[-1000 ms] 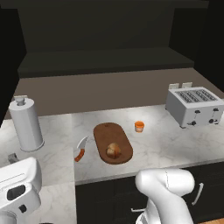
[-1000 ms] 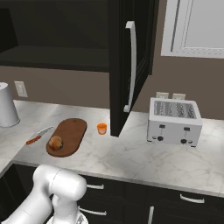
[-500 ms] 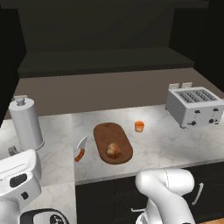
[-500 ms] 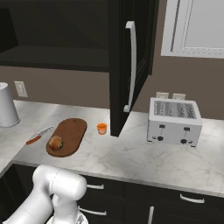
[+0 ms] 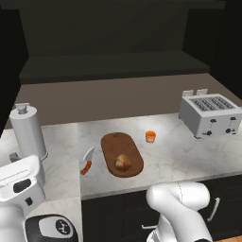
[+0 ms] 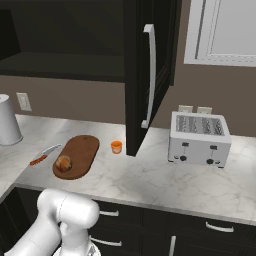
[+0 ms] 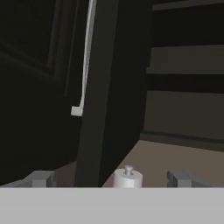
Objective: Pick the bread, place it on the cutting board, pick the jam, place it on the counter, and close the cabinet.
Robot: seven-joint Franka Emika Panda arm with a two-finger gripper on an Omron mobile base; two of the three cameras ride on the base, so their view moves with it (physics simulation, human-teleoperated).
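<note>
The bread (image 5: pixel 122 162) sits on the cutting board (image 5: pixel 115 143); the jam (image 5: pixel 150 136) stands on the worktop (image 5: pixel 179 151) at its two o'clock. Cabinet (image 6: pixel 150 75) door open. Fingers (image 7: pixel 40 179) apart.

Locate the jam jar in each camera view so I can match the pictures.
Left base view: jam jar on the counter, right of the cutting board.
Right base view: jam jar between the board and the open cabinet door.
Hand view: not in it.
Shared landmark: the cutting board.
</note>
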